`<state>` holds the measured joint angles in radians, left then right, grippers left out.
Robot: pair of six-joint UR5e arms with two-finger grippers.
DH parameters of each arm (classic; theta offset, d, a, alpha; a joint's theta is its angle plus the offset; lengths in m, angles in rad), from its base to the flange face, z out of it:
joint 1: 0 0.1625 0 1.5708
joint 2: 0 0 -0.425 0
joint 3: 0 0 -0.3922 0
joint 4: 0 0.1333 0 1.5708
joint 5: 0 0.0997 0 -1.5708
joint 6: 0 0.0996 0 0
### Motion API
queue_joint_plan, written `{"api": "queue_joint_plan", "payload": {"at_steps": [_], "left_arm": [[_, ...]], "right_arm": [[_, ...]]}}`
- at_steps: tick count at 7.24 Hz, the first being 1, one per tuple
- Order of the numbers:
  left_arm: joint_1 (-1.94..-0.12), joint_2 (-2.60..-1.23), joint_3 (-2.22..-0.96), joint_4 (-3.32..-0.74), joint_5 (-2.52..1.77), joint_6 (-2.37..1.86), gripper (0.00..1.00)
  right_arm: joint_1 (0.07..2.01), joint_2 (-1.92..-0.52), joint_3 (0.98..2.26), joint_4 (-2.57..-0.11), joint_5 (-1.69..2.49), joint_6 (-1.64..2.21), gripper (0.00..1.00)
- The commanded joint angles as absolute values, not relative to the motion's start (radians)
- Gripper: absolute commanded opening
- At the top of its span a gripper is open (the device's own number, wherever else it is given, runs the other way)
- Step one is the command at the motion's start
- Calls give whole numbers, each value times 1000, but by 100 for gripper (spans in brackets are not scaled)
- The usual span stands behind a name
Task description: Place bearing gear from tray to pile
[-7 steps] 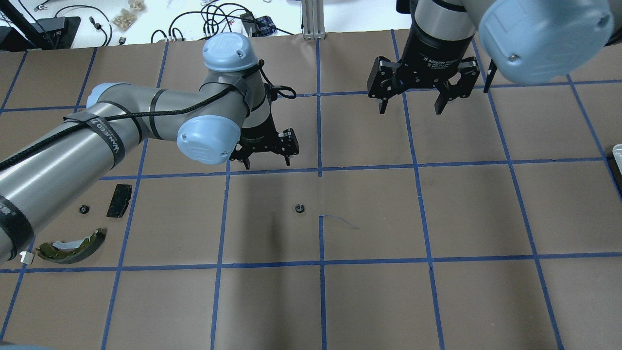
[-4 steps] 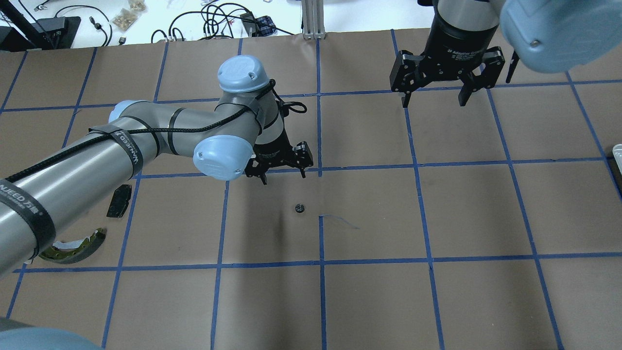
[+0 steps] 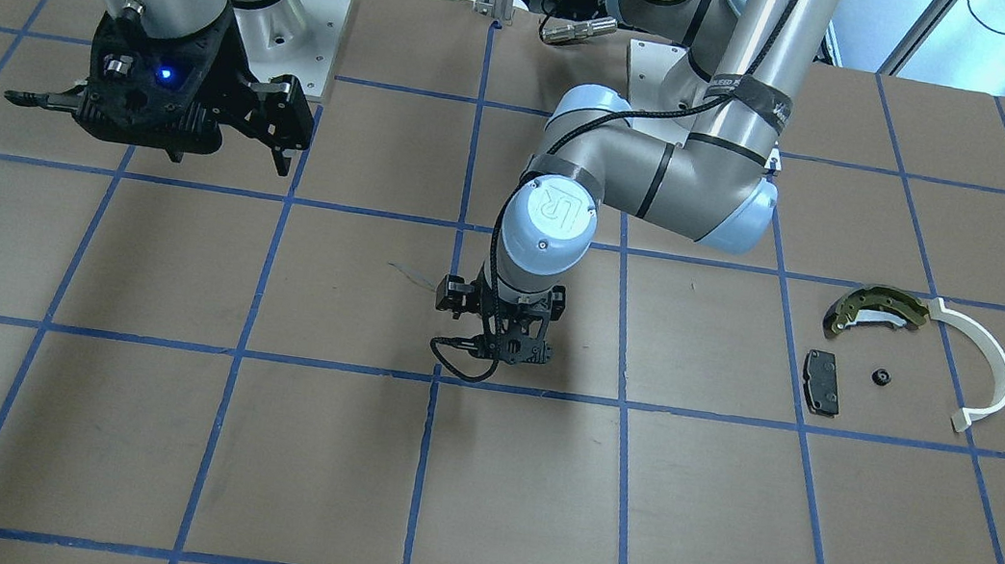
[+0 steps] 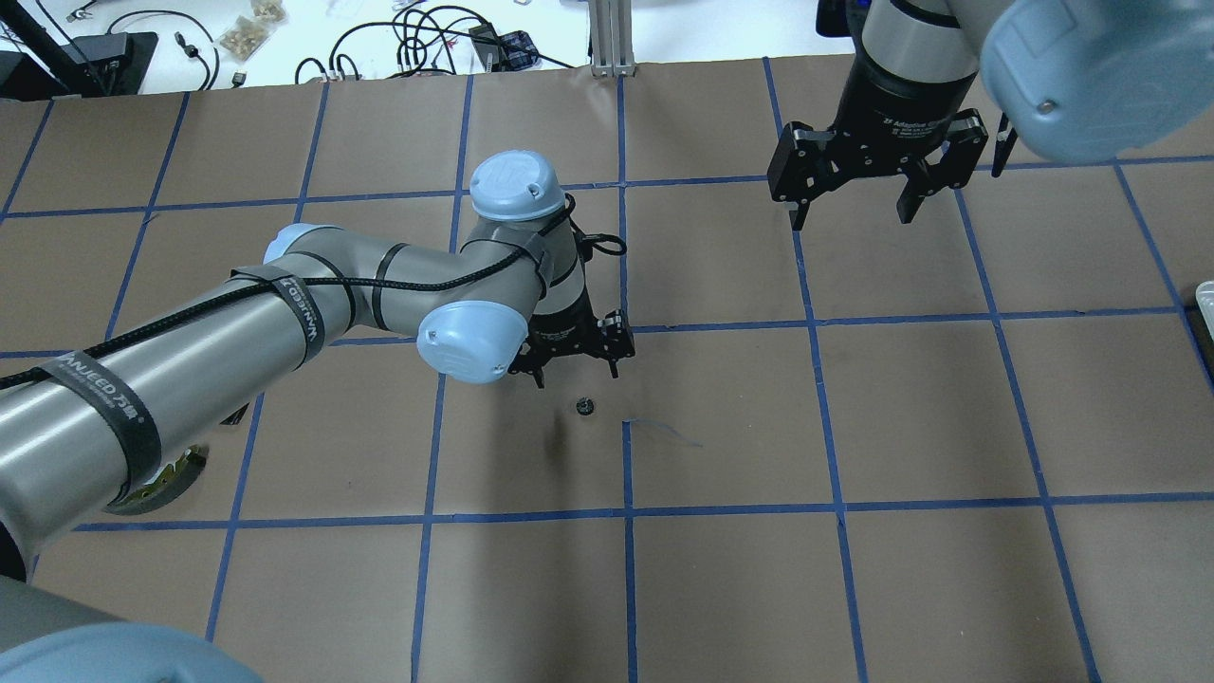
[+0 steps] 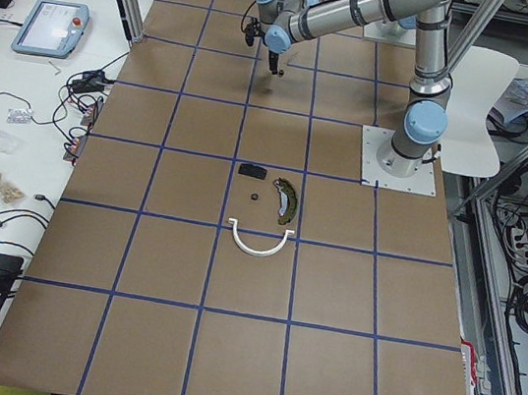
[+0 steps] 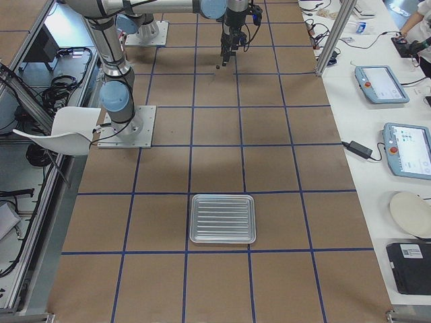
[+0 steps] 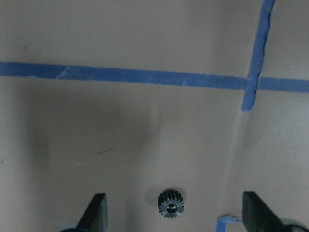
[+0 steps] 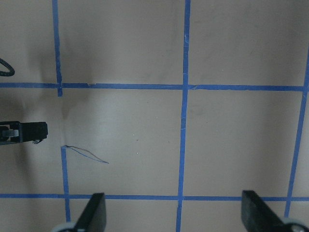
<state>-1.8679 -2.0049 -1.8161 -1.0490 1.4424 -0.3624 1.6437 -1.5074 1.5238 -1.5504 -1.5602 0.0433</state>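
Gear [image 4: 585, 407] lies flat on the brown paper near the middle of the bench, well apart from every edge. It is off the tray [image 6: 222, 219], which sits near the right edge, and not yet at the pile [image 3: 877, 310], which is near the left edge. The left gripper [image 4: 579, 378] hangs almost exactly over it, with the jaws spread wide and nothing between them. In the left wrist view the gear shows nearly midway between the two fingertips [image 7: 96, 215], so I judge that the coming move is an almost straight descent. The gear is round and has no long axis, therefore the turn of the wrist should not matter. Its low height is the difficulty, because the fingers must reach almost to the paper. The right gripper [image 4: 851, 221] is also spread and empty, over the right half of the bench and well apart from the gear, so the left arm is the nearer one.
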Motion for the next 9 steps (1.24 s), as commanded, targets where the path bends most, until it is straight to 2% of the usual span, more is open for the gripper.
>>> {"api": "queue_joint_plan", "payload": {"at_steps": [1,2,4,5,6,7,9], "left_arm": [[-1870,-2020,-1835,-1028,1439,-368,90],[-1870,-2020,-1835,-1029,1436,-371,86],[-1870,-2029,-1833,-1031,1427,-376,63],[-1868,-2029,-1833,-1031,1407,-379,43],[-1868,-2029,-1833,-1032,1408,-379,19],[-1868,-2031,-1835,-1034,1410,-379,3],[-1868,-2026,-1826,-1035,1417,-373,0]], "right_arm": [[1632,-1509,1526,-1592,-1546,35,100],[1628,-1509,1526,-1604,-1549,32,100],[1623,-1509,1528,-1600,-1555,31,100],[1606,-1509,1528,-1601,-1552,29,100],[1597,-1509,1528,-1605,-1552,12,100],[1579,-1509,1528,-1611,-1551,-27,100],[1560,-1517,1528,-1612,-1552,-38,100]]}}
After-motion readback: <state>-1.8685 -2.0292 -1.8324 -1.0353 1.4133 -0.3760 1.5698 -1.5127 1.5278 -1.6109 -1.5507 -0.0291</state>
